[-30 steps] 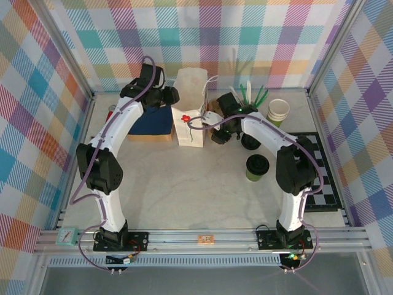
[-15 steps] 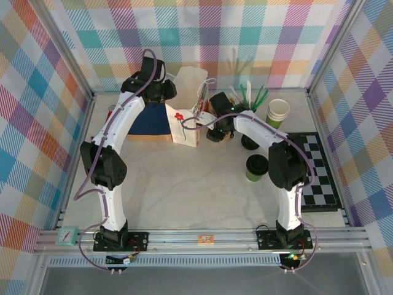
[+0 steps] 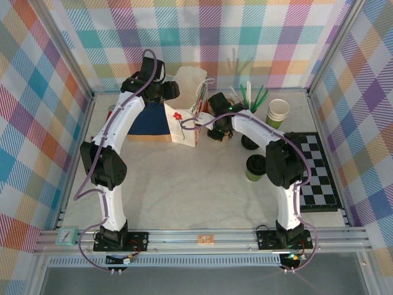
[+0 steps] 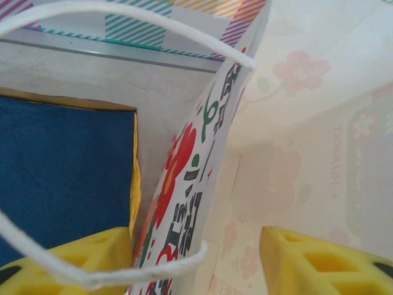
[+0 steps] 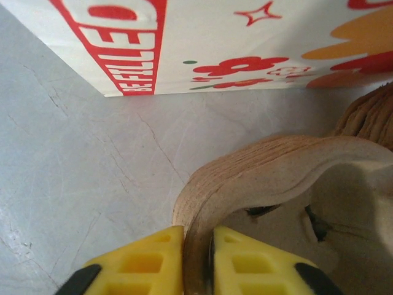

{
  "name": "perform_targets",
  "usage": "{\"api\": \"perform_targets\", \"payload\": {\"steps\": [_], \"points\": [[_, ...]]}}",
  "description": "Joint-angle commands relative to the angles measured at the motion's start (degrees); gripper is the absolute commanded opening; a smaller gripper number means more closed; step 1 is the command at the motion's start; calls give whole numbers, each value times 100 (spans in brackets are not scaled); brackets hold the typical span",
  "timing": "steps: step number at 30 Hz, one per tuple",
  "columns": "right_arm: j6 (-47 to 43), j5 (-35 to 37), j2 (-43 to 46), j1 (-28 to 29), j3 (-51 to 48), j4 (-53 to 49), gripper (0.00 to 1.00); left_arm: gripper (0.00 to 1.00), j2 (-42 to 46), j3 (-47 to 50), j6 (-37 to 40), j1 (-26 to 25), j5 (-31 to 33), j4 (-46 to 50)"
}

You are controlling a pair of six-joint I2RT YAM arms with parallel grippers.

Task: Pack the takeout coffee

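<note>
1. While the takeout coffee [image 3: 255,167] stands upright on the table [image 3: 184,190] with its black lid on, well apart from the white paper bag [image 3: 184,123] and on the right arm's side, neither hand touches it
2. At the bag's top edge, the left hand [image 4: 195,249] has its yellow fingers [image 4: 92,253] spread, one outside the printed wall and one inside the mouth; the wall stands between them unpinched, and the white cord handle [image 4: 98,6] loops across above
3. Low beside the foot of the bag, the right hand [image 5: 198,243] has its fingers pressed together on the edge of a brown cardboard piece [image 5: 276,160]; whether that is a cup carrier I cannot tell
4. The step in hand looks like readying the bag, getting its mouth open and steadied before the cup goes in; from above the bag looks tilted off upright
5. As I judge it, the next move calls for the left hand to close on the wall and hold the mouth wide, and for the right to let go of the cardboard, reach the coffee, take it by the body below the lid and carry it upright over the rim
6. A light, leaning bag may fold or tip under a pull, and a hard squeeze on the paper cup could pop the lid
</note>
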State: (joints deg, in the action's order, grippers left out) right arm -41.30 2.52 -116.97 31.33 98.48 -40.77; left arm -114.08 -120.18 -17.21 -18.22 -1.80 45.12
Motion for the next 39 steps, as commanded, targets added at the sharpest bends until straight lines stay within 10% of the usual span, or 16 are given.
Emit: {"api": "perform_targets", "payload": {"steps": [1,19,39], "points": [[-78,-33,-39,109,198,-97,11,64,257,-65,17,16,41,50],[113,665,295,274,211,30,0,100,906,226,95,20,101,-13],[-80,1765,1371,778,-430,851,0,100,1704,971,-50,151,392,-275]]}}
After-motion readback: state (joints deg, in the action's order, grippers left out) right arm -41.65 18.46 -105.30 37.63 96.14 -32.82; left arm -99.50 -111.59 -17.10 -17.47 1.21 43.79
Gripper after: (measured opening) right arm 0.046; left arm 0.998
